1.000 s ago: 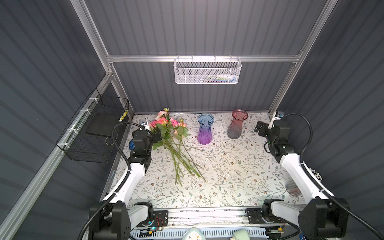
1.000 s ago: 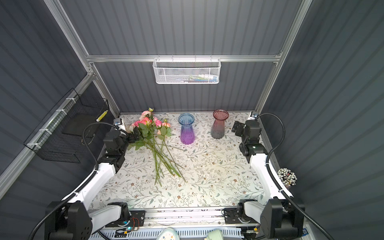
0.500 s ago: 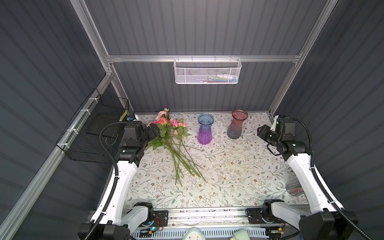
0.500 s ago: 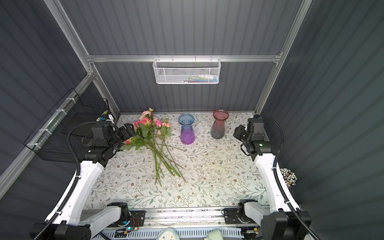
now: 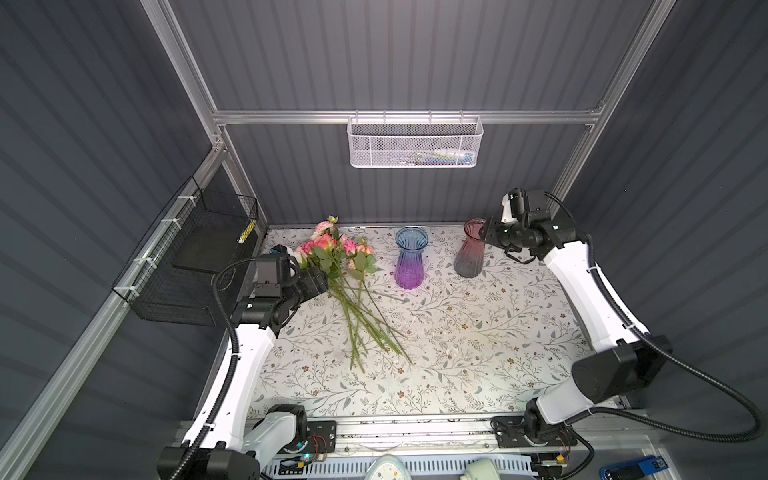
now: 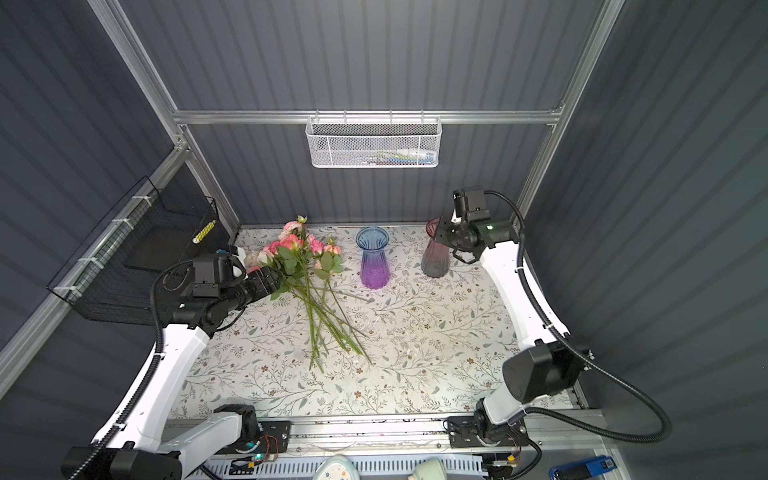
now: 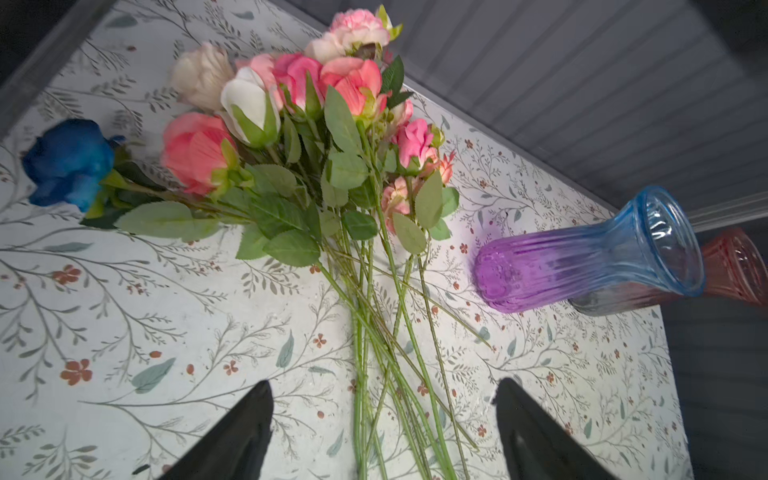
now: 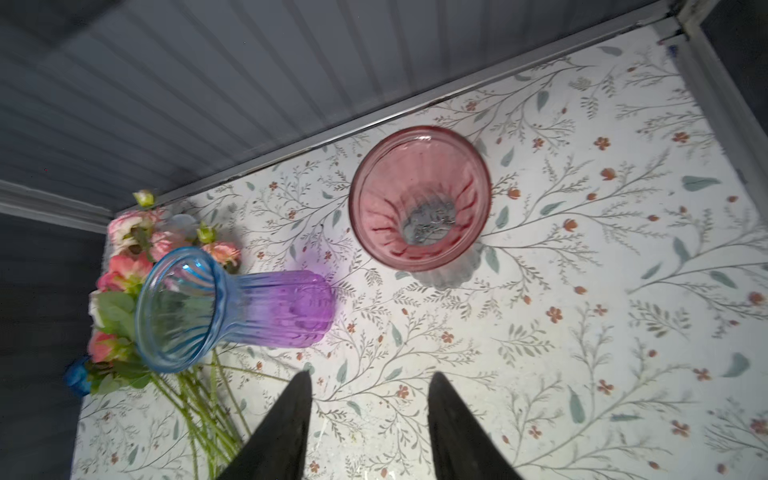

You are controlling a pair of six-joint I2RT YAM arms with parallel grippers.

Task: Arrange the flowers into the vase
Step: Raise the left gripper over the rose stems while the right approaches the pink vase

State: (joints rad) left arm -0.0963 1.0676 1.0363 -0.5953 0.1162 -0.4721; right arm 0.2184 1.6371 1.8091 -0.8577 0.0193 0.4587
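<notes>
The flowers (image 5: 353, 299) lie loose on the worktop (image 5: 457, 332), stems nearest. The left claw (image 7: 382, 382) has swung in over them, wide open and empty. Farther back, the blue-purple vase (image 5: 410, 259) and the red vase (image 5: 469, 253) stand unfilled. The right claw (image 8: 370, 374), half open and empty, has risen above the red one. A first pick looks imminent.

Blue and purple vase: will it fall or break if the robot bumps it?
The blue-to-purple ribbed glass vase probably tips if pushed high, being tall and empty. It looks like glass, so likely slippery and breakable.
</notes>
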